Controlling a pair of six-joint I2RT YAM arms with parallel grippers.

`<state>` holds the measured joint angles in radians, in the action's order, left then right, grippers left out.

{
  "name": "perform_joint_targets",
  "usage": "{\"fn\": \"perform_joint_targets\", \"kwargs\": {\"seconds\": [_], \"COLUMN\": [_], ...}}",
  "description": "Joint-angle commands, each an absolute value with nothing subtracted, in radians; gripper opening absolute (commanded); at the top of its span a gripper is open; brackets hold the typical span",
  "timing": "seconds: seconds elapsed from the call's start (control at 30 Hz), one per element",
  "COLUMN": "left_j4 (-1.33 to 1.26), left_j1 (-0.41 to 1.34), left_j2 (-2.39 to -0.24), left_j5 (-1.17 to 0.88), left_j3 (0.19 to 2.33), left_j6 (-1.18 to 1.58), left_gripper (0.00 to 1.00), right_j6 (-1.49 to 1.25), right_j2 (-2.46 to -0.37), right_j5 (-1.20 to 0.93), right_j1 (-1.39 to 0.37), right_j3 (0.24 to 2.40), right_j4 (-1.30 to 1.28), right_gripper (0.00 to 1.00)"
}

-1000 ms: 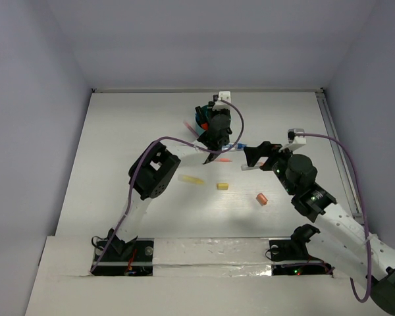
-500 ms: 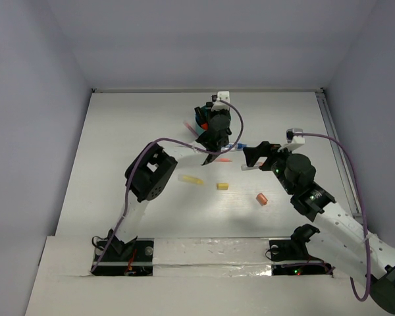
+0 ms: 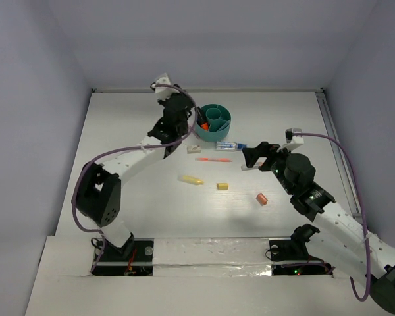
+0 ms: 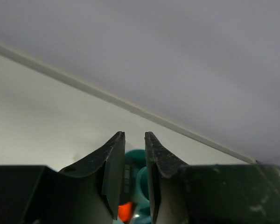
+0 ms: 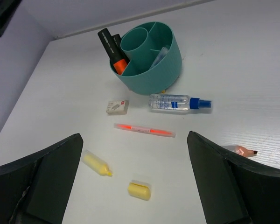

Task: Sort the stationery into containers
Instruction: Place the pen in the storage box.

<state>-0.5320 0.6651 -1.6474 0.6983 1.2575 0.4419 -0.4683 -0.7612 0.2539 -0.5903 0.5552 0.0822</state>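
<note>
The round teal organizer (image 3: 218, 112) stands at the back centre and also shows in the right wrist view (image 5: 149, 70). A black marker with an orange cap (image 3: 201, 122) (image 5: 109, 44) leans in its outer ring. My left gripper (image 3: 189, 120) (image 4: 134, 135) is just left of the cup, jaws narrowly apart and empty, and the marker (image 4: 125, 179) shows beyond them. My right gripper (image 3: 252, 157) (image 5: 134, 135) is wide open and empty above an orange-red pen (image 5: 144, 129), a yellow marker (image 5: 95, 164) and a yellow cap (image 5: 140, 190).
A clear bottle with a blue cap (image 5: 177, 102) and a white eraser (image 5: 117, 106) lie in front of the cup. An orange bit (image 3: 262, 198) lies right of centre. A raised rail (image 3: 336, 145) runs along the table's right edge.
My left arm swung from over the cup to its left side, uncovering it. The black marker now stands in the cup. The right arm has not moved.
</note>
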Motion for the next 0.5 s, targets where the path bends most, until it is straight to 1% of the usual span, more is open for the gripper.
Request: {"fn": "perform_joint_targets", "kwargs": {"seconds": [0.0, 0.03, 0.1, 0.2, 0.27, 0.33, 0.37, 0.47], "left_j4": [-0.365, -0.335, -0.301, -0.255, -0.203, -0.151, -0.141, -0.13], "left_j1": [0.524, 0.503, 0.471, 0.446, 0.419, 0.408, 0.408, 0.408], "left_j2": [-1.655, -1.667, -1.721, -1.81, -1.867, -1.983, -1.983, -2.077], "left_j5": [0.513, 0.432, 0.381, 0.365, 0.345, 0.316, 0.31, 0.31], "left_j3": [1.177, 1.181, 1.204, 1.264, 1.345, 1.435, 1.463, 1.525], "left_j6": [0.687, 0.71, 0.716, 0.698, 0.684, 0.672, 0.672, 0.663], "left_gripper": [0.21, 0.23, 0.25, 0.27, 0.29, 0.3, 0.3, 0.32], "right_j6": [-0.466, -0.466, -0.466, -0.463, -0.463, -0.462, -0.462, -0.459], "right_j2": [-0.753, -0.755, -0.756, -0.759, -0.772, -0.781, -0.784, -0.793], "right_j5": [0.242, 0.239, 0.235, 0.224, 0.215, 0.212, 0.21, 0.206], "right_j1": [-0.595, -0.595, -0.595, -0.595, -0.595, -0.595, -0.595, -0.595], "right_j3": [0.572, 0.572, 0.575, 0.575, 0.578, 0.583, 0.584, 0.586], "right_j4": [0.12, 0.118, 0.117, 0.118, 0.12, 0.115, 0.115, 0.117], "right_gripper": [1.0, 1.0, 1.0, 1.0, 1.0, 1.0, 1.0, 1.0]}}
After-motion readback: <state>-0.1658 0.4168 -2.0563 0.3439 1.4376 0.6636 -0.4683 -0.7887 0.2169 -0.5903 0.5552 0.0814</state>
